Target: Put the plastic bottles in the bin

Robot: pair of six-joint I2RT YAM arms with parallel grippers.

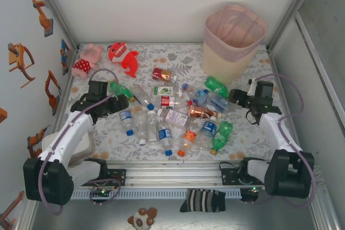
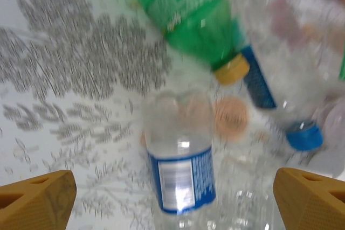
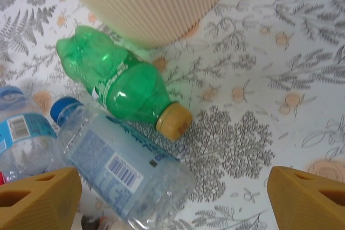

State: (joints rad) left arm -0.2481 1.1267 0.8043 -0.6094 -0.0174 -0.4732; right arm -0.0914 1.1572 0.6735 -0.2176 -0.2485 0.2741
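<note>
The left gripper (image 2: 173, 200) was positioned low over the leaf-patterned table cover (image 1: 167, 57), at the left end of a scatter of small clear and green plastic bottles (image 1: 178, 117). Its orange fingertips (image 2: 38, 200) stood wide apart at the two lower corners of the left wrist view and gripped nothing. A clear plastic bottle with a blue label (image 2: 180, 171) lay on the cover below the gap between them. Beyond it lay a green plastic bottle with a yellow cap (image 2: 188, 14), beside a clear bottle with a blue cap (image 2: 285, 79). This view was blurred.

The right gripper (image 3: 172, 196) was likewise spread wide and empty, at the right end of the scatter. Ahead of it lay a crushed green bottle with a tan cap (image 3: 118, 82), touching a clear bottle with a pale blue label (image 3: 126, 168). The crushed green bottle lay just beside the base of the tall round bin (image 1: 223, 60). The bin, pink and perforated above and cream and ribbed below, stood upright at the far right of the table. The bottles in view lay on the cover. A pink plush toy (image 1: 89, 57) and a red plush toy (image 1: 121, 56) lay at the far left.
</note>
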